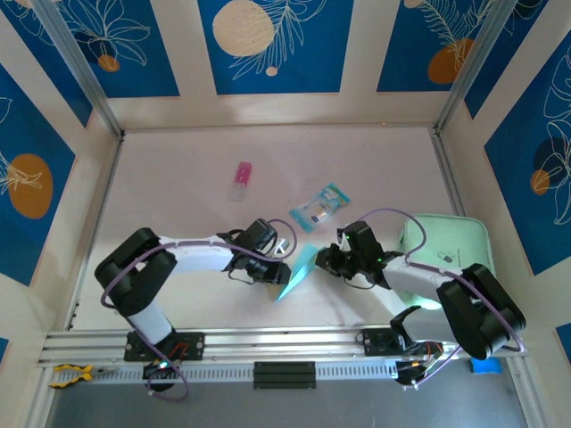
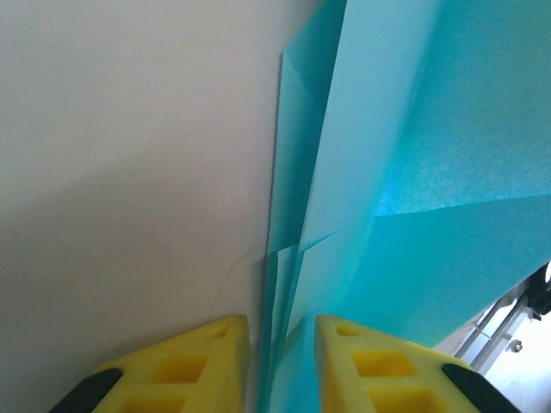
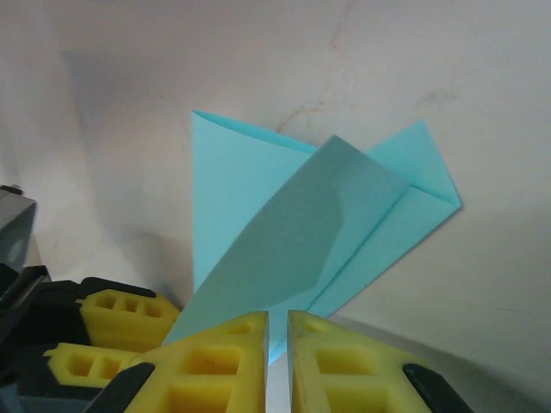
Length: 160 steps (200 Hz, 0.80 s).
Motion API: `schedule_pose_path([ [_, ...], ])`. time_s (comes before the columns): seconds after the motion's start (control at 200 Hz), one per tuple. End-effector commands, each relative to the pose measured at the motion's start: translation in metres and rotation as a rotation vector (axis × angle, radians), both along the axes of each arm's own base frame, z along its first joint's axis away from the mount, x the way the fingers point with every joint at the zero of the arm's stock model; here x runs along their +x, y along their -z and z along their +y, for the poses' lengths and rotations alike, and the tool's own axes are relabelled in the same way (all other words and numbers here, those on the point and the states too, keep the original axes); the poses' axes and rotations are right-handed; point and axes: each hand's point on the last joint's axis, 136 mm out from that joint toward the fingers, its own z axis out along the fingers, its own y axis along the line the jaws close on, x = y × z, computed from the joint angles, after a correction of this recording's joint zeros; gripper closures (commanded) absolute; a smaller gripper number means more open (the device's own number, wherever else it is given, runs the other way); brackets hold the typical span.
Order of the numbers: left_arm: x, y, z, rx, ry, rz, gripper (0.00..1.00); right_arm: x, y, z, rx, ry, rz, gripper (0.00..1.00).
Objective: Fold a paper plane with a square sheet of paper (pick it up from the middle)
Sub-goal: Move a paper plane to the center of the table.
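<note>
The square sheet of paper is light blue, folded into a narrow creased shape, and up off the table between both grippers. My left gripper is part open around its left side. In the left wrist view several paper layers run down into the gap of the left gripper, between the yellow fingers. My right gripper holds the right side. In the right wrist view the folded flaps fan out ahead and the right gripper is nearly closed on the paper's near edge. The left gripper's fingers show at lower left.
A teal-and-clear printed packet lies just beyond the grippers. A small pink item lies farther back left. A pale mint-green pad lies under the right arm. An aluminium rail runs along the near edge.
</note>
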Motion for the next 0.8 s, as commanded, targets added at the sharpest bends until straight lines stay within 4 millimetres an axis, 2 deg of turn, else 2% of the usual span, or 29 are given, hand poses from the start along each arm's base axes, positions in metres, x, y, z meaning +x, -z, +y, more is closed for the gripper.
schedule_pose_path([
  [0.0, 0.002, -0.009, -0.012, -0.062, 0.026, 0.012, 0.72, -0.004, 0.003, 0.005, 0.003, -0.009, 0.030, 0.84],
  [0.365, -0.003, -0.007, -0.017, -0.085, 0.050, 0.043, 0.73, -0.018, 0.020, 0.003, -0.020, -0.010, 0.091, 0.84],
  [0.795, -0.005, -0.010, -0.018, -0.109, 0.051, 0.051, 0.89, -0.019, 0.027, 0.002, -0.039, 0.000, 0.101, 0.84],
])
